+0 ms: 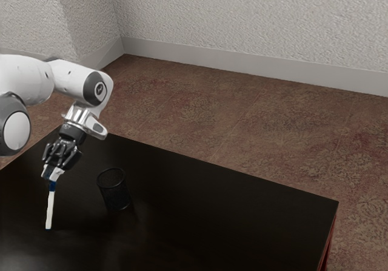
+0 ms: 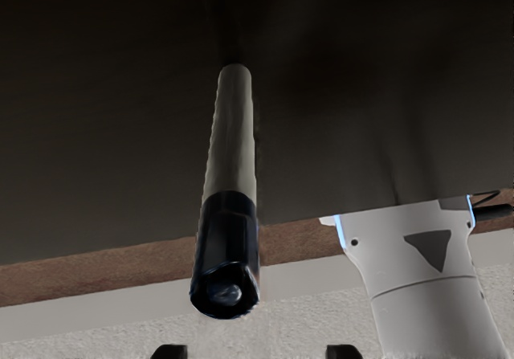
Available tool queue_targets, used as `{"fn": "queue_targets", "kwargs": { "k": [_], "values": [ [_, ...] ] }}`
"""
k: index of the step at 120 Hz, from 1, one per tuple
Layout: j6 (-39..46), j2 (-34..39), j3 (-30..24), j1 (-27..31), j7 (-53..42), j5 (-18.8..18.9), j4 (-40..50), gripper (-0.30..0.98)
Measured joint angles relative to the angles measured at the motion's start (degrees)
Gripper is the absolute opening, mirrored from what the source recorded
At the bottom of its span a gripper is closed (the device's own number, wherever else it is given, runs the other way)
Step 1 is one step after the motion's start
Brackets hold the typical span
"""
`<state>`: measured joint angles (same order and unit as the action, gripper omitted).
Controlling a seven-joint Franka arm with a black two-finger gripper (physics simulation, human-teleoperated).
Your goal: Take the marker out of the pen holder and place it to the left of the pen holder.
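One marker (image 1: pixel 50 207), white body down, dark blue cap up, near upright with a slight tilt, right under my tool (image 1: pixel 52 173), out of the pen holder (image 1: pixel 115 191) and on its exterior view's left side, clear space between. Tool released: fingertips (image 2: pixel 170 352) apart, neither touching the marker. Can't tell if its lower end touches the counter (image 1: pixel 200 222).

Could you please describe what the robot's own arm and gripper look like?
The jointed, rounded white arm has dark grey trim around its joints; one dark round joint cap bears a small, light circular emblem. In the wrist view, a white housing carries a dark triangular patch. The angular, black two-finger gripper has pale grey areas near its tips.
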<state>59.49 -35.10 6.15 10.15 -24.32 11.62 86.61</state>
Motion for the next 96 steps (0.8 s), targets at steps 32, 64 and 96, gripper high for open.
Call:
{"fn": "queue_targets", "kwargs": {
  "k": [32, 64, 96],
  "values": [
    [3.8, 11.2, -7.5, -0.6, 0.2, -2.8, 0.1, 0.54],
    [16.9, 26.1, -22.5, -1.0, 0.7, -3.9, -0.9, 0.64],
    [22.1, 27.1, -24.8, -2.3, 1.0, -3.8, -2.7, 0.67]
  ]
}}
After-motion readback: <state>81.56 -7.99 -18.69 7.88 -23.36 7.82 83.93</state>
